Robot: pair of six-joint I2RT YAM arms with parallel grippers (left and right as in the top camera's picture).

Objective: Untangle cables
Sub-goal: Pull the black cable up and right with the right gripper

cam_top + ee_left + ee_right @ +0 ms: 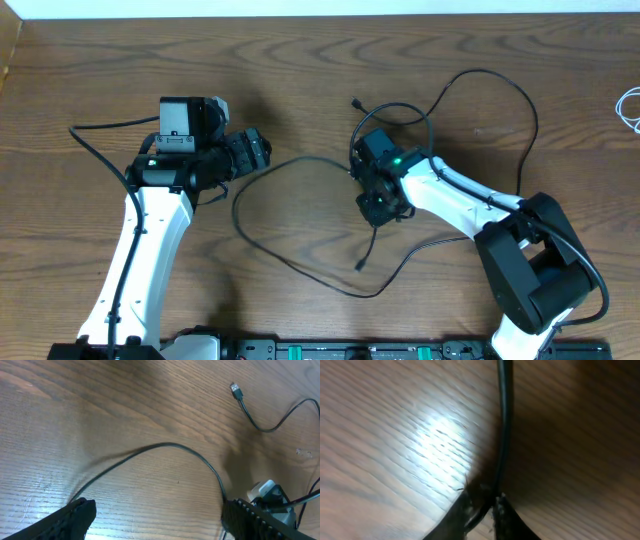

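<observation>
Black cable (237, 205) sprawls in loose loops over the middle of the table (100, 60), one plug end toward the far side, all of it well inside the edges. White cable (630, 105) shows only at the right margin of the overhead view, well apart from the black one. Right gripper (482, 507) is low on the wood with its fingertips pinched onto the black cable; left gripper (160, 522) is spread wide, grasping nothing, over the left loop, with bare wood out to the left and far edges.
</observation>
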